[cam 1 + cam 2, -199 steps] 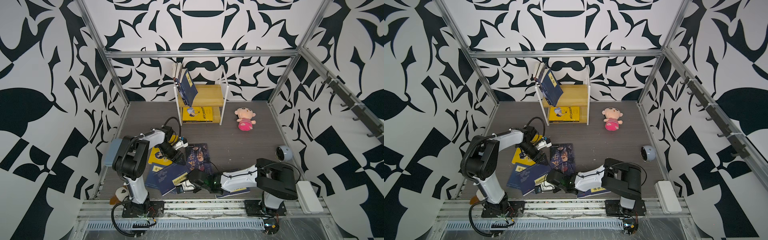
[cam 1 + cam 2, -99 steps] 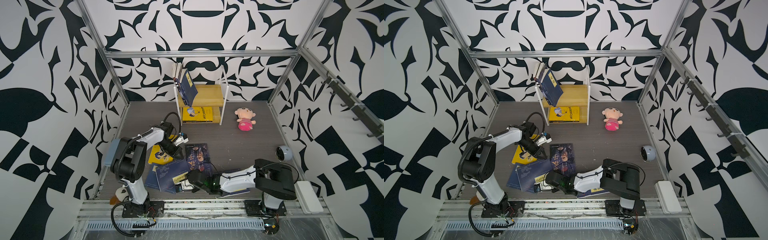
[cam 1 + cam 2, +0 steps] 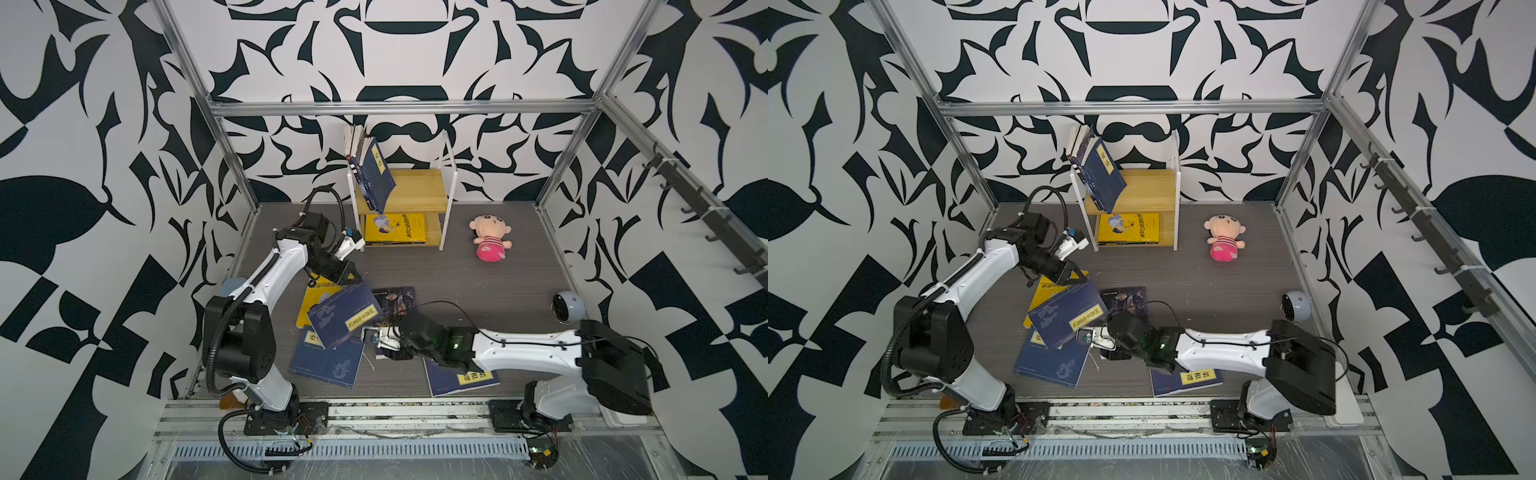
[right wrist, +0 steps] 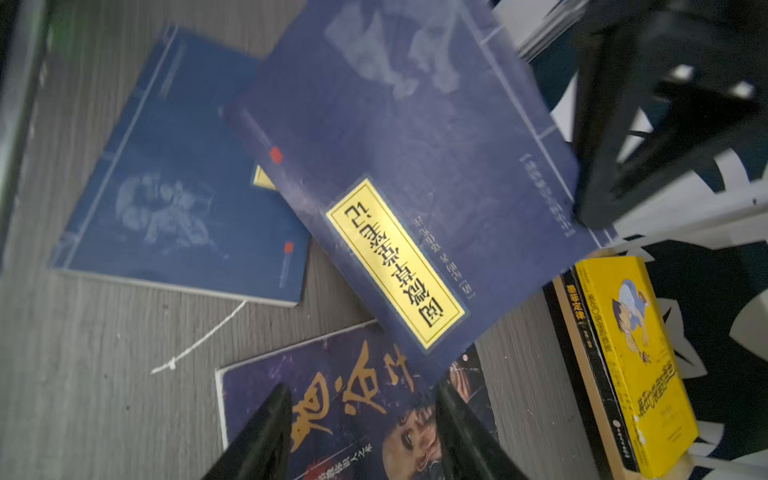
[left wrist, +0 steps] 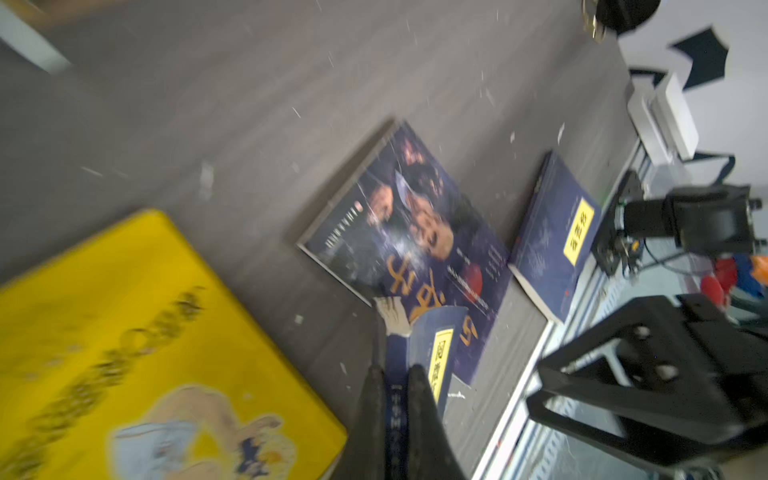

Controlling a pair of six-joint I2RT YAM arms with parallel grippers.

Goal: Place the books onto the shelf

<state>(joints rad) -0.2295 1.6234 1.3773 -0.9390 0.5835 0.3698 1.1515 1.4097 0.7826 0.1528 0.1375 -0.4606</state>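
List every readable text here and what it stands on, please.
"阅微草堂笔记": label, lifted navy book.
"鬼谷子": dark book cover.
"菜根谭": label, navy book under right arm.
"墨菲定律": dark spine under shelved yellow book.
Other titles: too blurred.

Black-and-white patterned walls (image 3: 415,50) enclose a grey wood-grain floor (image 3: 478,282), framed by aluminium rails (image 3: 291,109).

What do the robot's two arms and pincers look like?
The left arm and right arm have white link shells between bulky black joint housings, with black cables looping alongside; the right shows a green light near its wrist. The left pincer and right pincer have dark, tapering fingers.
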